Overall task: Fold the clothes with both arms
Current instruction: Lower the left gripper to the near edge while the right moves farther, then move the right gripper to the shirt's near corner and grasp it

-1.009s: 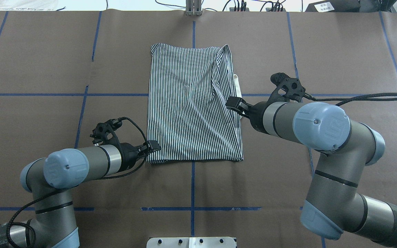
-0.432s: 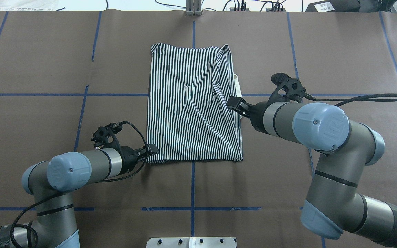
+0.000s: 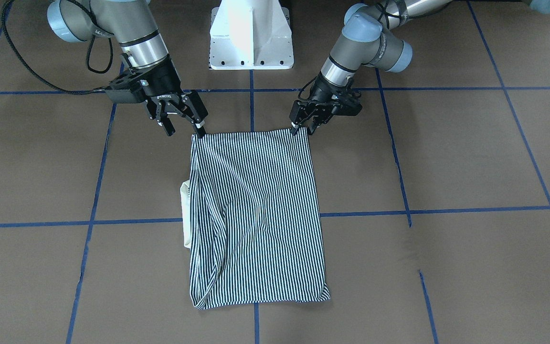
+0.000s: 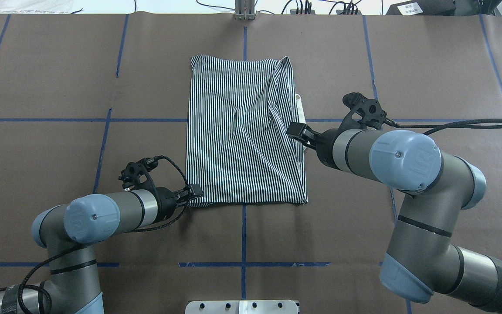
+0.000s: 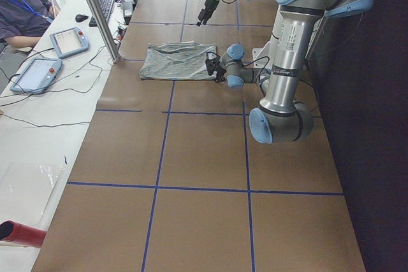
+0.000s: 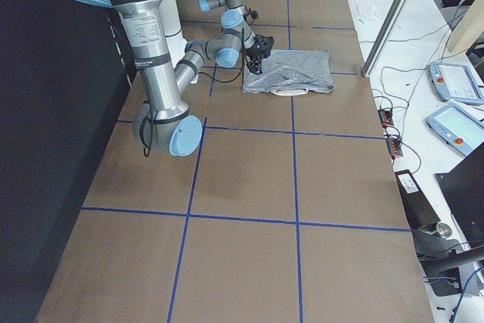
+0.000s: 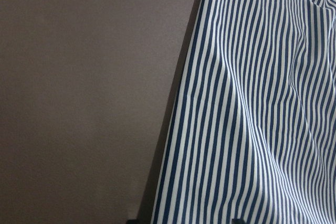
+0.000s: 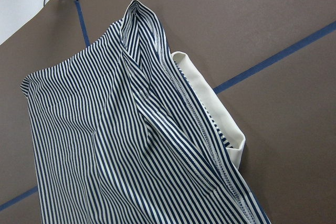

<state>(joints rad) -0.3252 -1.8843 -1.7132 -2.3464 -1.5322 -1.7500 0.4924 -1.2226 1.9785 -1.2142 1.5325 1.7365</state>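
Striped polo shirt [image 4: 242, 131] lay folded flat at centre of surface [image 4: 59, 65], cream collar [image 4: 300, 107] protruding on robot's R side. L tool [image 3: 302, 130], jaws apart, straddled robot-side L corner. R tool [image 3: 185, 134] spread wide over R edge, holding nothing.

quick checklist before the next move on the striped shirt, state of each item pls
1. Left tool at the near-left corner of the shirt: ok.
2. Left tool shut on cloth: not ok, jaws open with the shirt edge between them.
3. Right tool down at the cloth: not ok, it hovers open above the right side.
4. Shirt lying smooth: not ok, diagonal wrinkles, and the cream collar pokes out on the right.
5. All layers between the left jaws: cannot tell.
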